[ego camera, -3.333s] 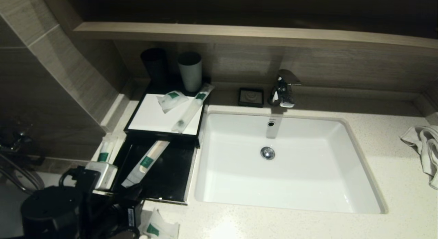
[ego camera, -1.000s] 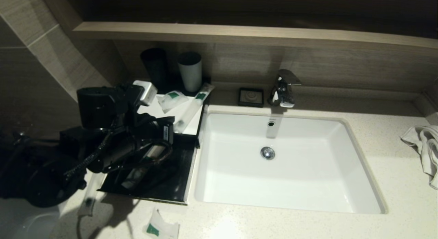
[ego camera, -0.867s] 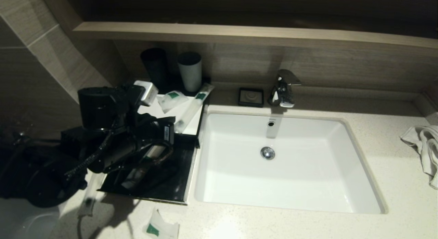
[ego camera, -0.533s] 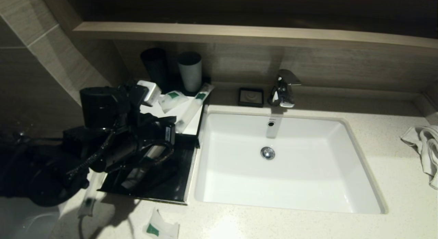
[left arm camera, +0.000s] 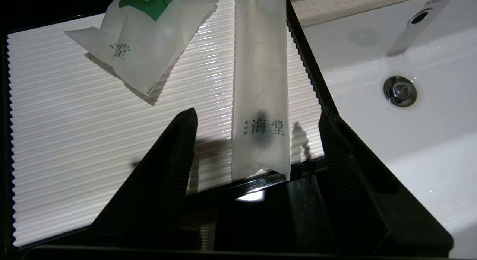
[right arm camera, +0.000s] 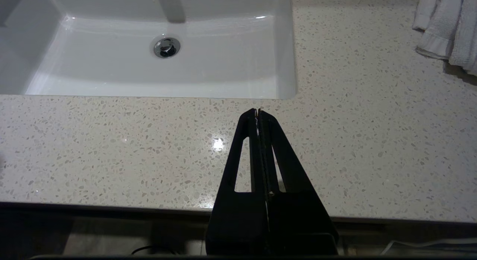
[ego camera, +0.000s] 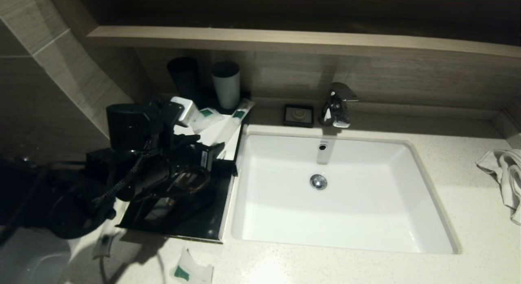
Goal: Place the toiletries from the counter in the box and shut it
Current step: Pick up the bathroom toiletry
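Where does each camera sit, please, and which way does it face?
Head view: above, looking forward and down at the sink and box; left arm shows.
Left wrist view: behind the open left hand, facing the box lid's long packet.
Right wrist view: behind the shut right hand, facing the counter.
All three share the sink drain.

head: dim, upper wall near black, left arm [ego camera: 134, 174] a dark mass | sink [ego camera: 431, 219] brightest, washed out | light from above: glare spot on counter [right arm camera: 218, 143] | left wrist: finger [left arm camera: 164, 178] shadows on ribbed white panel [left arm camera: 74, 122], all sharp
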